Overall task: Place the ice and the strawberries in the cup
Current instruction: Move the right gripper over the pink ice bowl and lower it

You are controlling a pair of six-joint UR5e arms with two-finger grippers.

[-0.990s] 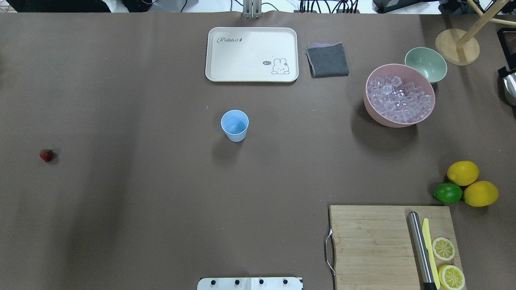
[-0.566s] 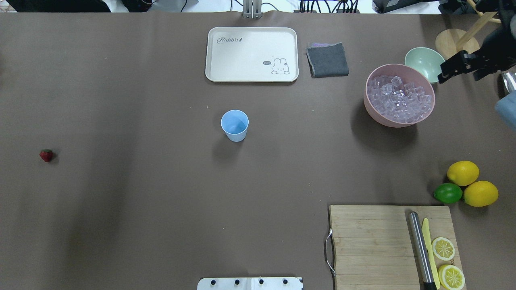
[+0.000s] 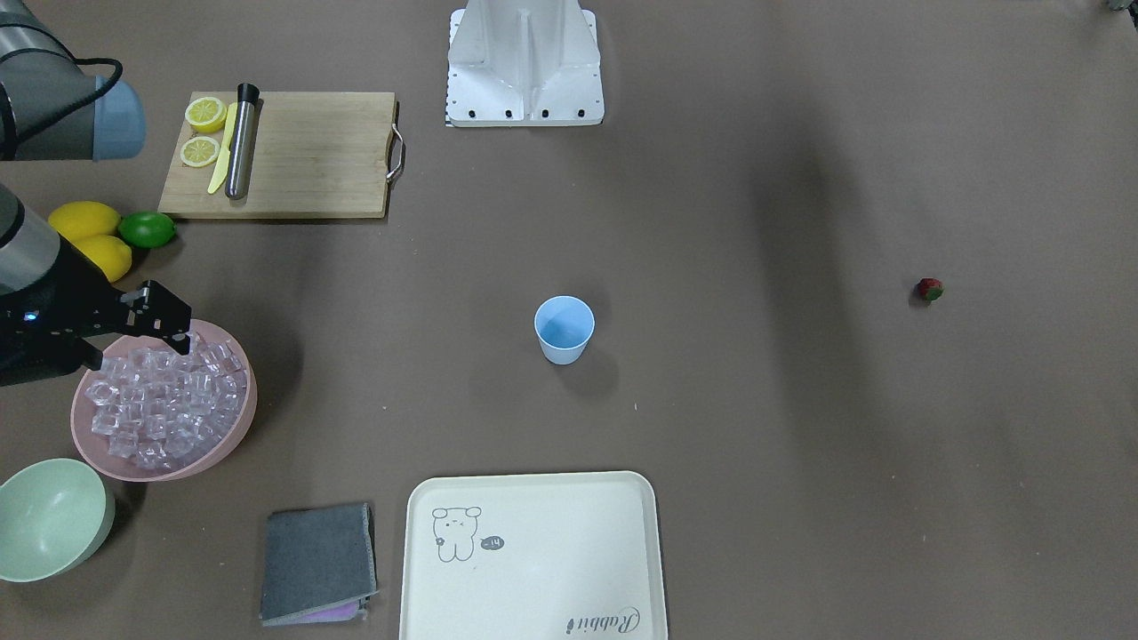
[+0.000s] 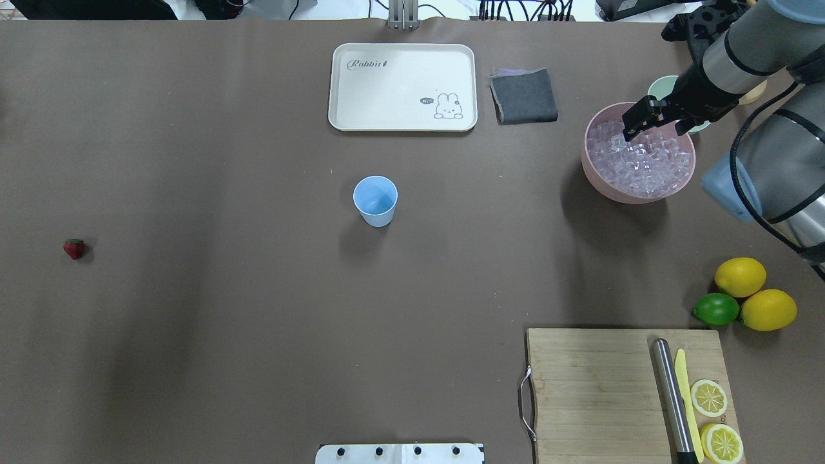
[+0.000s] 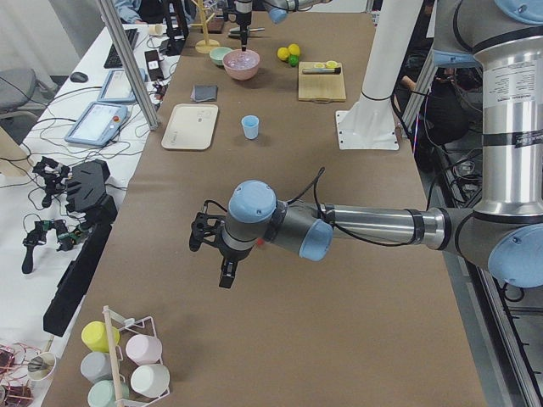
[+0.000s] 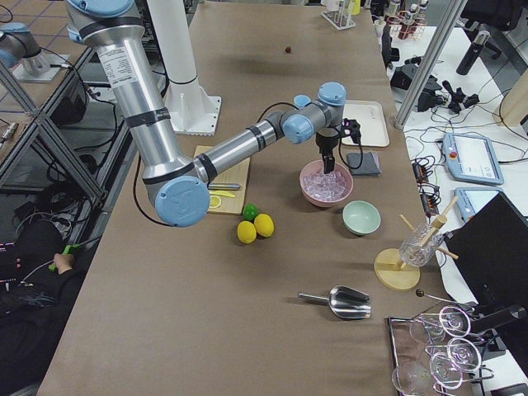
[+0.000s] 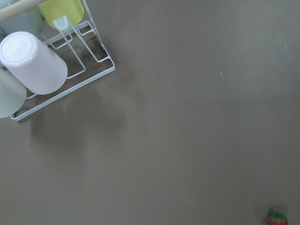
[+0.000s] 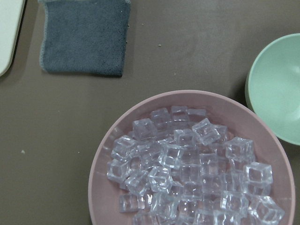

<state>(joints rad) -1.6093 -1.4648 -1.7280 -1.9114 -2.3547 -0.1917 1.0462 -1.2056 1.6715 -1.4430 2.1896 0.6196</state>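
The right hand [image 4: 635, 122] has swung over the ice [image 4: 641, 161] in the upper-right pink bowl [image 4: 590, 169], fingers apart; the cup [image 4: 375, 200] is empty and the strawberry [image 4: 74, 249] untouched.

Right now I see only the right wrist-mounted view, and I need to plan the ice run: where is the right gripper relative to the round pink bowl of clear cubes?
Observer: The right gripper hangs above the round pink bowl, over its clear ice cubes.
Operator: Where is the cup? It's outside my view.
Observer: The small light-blue plastic cup stands upright and empty mid-table, off to the robot's left of the bowl.
Operator: And the strawberry?
Observer: The tiny red strawberry lies alone far out on the robot's left side of the table, beyond the cup.
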